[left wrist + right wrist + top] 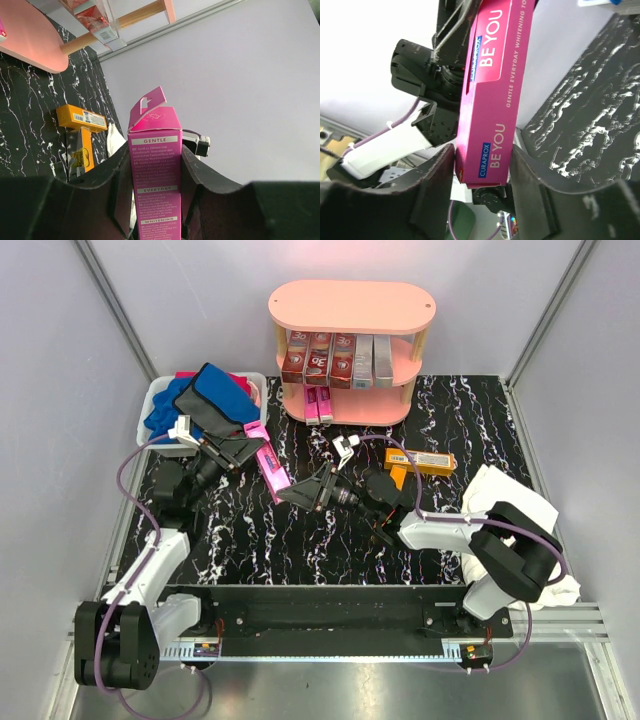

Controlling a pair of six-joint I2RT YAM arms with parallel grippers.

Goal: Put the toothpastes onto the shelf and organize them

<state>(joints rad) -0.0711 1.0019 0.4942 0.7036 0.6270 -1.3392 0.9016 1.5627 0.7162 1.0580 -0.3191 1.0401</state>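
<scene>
pink box (270, 466) centre-left of the top view, bridging both arms, likely a hand-over | left gripper (155, 160) jaws clamped on its upper-left end | right gripper (482, 151) jaws hugging the lower end, apparently gripping | orange box (425, 459) flat on counter (250, 540), right of centre | shelf (350, 308) upper centre; pink pair (318, 403) on its bottom tier suggests the slot

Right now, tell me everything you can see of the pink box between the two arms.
The pink box is a long, slim cardboard carton, bright magenta with white print reading BE YOU and GENTLE. One end flap stands open. It is held in the air, tilted, clamped by the left fingers; its other end sits between the right fingers, whether squeezed I cannot tell.
</scene>
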